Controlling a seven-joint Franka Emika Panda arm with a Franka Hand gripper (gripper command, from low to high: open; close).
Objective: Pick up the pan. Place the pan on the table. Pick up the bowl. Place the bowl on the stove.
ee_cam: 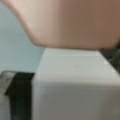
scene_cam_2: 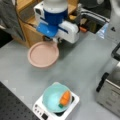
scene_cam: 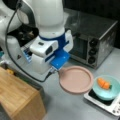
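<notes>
The pinkish-brown pan (scene_cam: 76,79) (scene_cam_2: 43,54) is level and held well above the grey table (scene_cam: 65,105) (scene_cam_2: 80,65), not touching it. My gripper (scene_cam: 55,70) (scene_cam_2: 55,40) is shut on its short white handle (ee_cam: 72,82), which fills the wrist view below the pan's underside (ee_cam: 75,22). A dark finger pad (ee_cam: 20,87) presses the handle's left side. The light-teal bowl (scene_cam: 106,87) (scene_cam_2: 53,100) sits on the small white stove (scene_cam: 100,102) (scene_cam_2: 40,110), just beyond the pan's far rim, with a carrot (scene_cam: 103,83) (scene_cam_2: 65,98) inside it.
A steel toaster oven (scene_cam: 92,37) (scene_cam_2: 110,92) stands behind the stove. A light wooden box (scene_cam: 17,97) (scene_cam_2: 30,32) sits on the other side of the arm, close to the gripper. Cables and the arm's base crowd the corner behind the box.
</notes>
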